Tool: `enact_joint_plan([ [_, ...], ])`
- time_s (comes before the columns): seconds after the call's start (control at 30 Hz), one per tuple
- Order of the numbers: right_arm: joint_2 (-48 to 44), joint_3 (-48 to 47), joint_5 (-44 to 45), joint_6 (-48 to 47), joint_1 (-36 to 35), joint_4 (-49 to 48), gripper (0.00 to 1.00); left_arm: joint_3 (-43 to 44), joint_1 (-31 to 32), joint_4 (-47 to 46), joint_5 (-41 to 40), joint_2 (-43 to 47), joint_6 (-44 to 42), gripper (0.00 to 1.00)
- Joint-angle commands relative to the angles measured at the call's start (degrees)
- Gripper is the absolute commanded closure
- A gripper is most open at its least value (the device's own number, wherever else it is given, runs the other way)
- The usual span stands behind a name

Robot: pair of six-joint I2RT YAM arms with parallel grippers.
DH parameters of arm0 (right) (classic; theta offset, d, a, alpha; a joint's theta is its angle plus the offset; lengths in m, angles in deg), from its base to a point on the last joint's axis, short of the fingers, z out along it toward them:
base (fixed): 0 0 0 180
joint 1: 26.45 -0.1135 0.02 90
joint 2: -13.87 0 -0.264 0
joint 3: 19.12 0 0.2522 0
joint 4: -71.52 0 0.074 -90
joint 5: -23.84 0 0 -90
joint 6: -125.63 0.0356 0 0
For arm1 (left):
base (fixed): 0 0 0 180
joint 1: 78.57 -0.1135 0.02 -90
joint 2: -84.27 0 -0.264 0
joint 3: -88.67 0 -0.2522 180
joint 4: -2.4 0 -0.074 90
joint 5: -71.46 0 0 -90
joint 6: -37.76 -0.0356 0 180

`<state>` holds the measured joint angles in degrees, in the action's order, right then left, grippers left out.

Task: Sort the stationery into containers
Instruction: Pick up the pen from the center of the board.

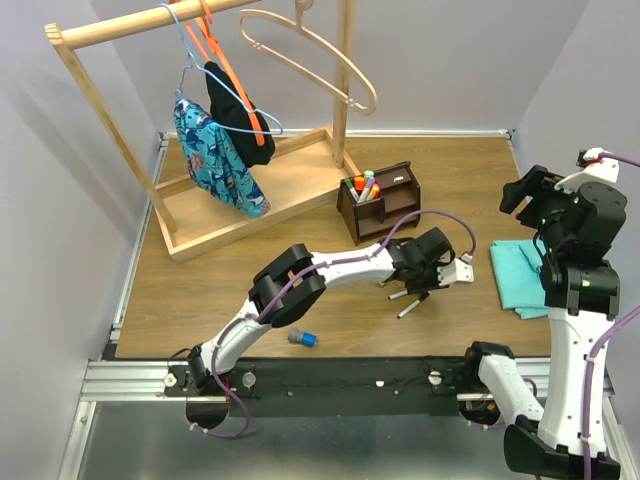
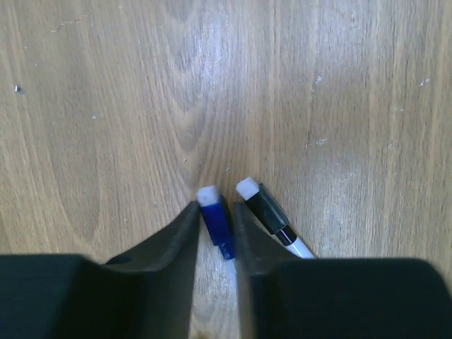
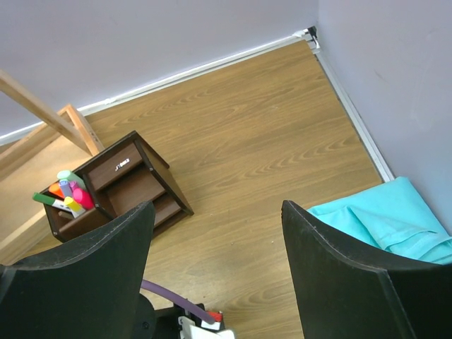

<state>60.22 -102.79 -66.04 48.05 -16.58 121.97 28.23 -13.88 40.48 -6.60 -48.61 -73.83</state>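
My left gripper [image 2: 217,207] is low over the table [image 1: 300,290], its fingers closed against the blue cap of a thin white marker [image 2: 216,220] that lies on the wood. A black-capped marker [image 2: 266,209] lies just outside the right finger. In the top view both markers [image 1: 409,304] lie under that gripper [image 1: 410,288]. The dark brown organiser [image 1: 380,203] stands behind, with several coloured pens [image 1: 362,185] upright in one compartment. It also shows in the right wrist view [image 3: 120,185]. A grey-blue cylinder [image 1: 302,338] lies near the front edge. My right gripper [image 3: 219,208] is open, empty and raised at the right.
A pale wooden clothes rack [image 1: 255,195] with hangers and hung clothes fills the back left. A teal cloth [image 1: 520,275] lies at the right, also in the right wrist view [image 3: 385,222]. The left arm's purple cable [image 1: 440,215] arcs beside the organiser.
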Motion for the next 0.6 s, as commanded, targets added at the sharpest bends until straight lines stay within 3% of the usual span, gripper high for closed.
enact_joint_plan([
  [0.0,-0.82,0.65,-1.44,0.05,0.41,1.63,0.2,-0.24,0.53,1.34,-0.87,-2.12,-1.35,0.74],
  [0.03,-0.82,0.65,-1.53,0.05,0.41,1.63,0.2,-0.42,0.53,2.57,-0.61,-1.95,-1.44,0.83],
  [0.13,-0.82,0.91,-1.53,-0.03,0.41,1.11,0.2,3.42,0.18,9.13,1.32,-1.51,-0.48,0.97],
  [0.23,-0.65,1.26,-1.53,-0.47,0.41,0.23,0.2,8.35,-1.05,15.12,6.33,1.21,1.27,1.0],
  [0.3,-0.56,1.79,-1.44,-0.73,0.41,-0.74,0.2,8.55,-2.54,14.28,8.52,4.45,2.33,1.0],
  [0.4,-0.38,3.11,-1.35,-1.0,0.41,-1.7,0.2,2.59,-6.57,3.5,18.44,15.41,6.19,1.0],
  [0.5,0.14,4.52,-1.35,-1.61,0.41,-2.58,0.2,-8.03,-10.62,-18.8,29.95,22.98,14.79,1.0],
  [0.53,0.41,4.78,-1.44,-1.96,0.41,-2.85,0.2,-13.81,-13.16,-32.35,30.94,24.58,17.34,1.0],
  [0.57,0.67,5.04,-1.61,-2.14,0.41,-3.28,0.2,-16.13,-14.14,-38.06,30.77,25.64,19.28,1.0],
])
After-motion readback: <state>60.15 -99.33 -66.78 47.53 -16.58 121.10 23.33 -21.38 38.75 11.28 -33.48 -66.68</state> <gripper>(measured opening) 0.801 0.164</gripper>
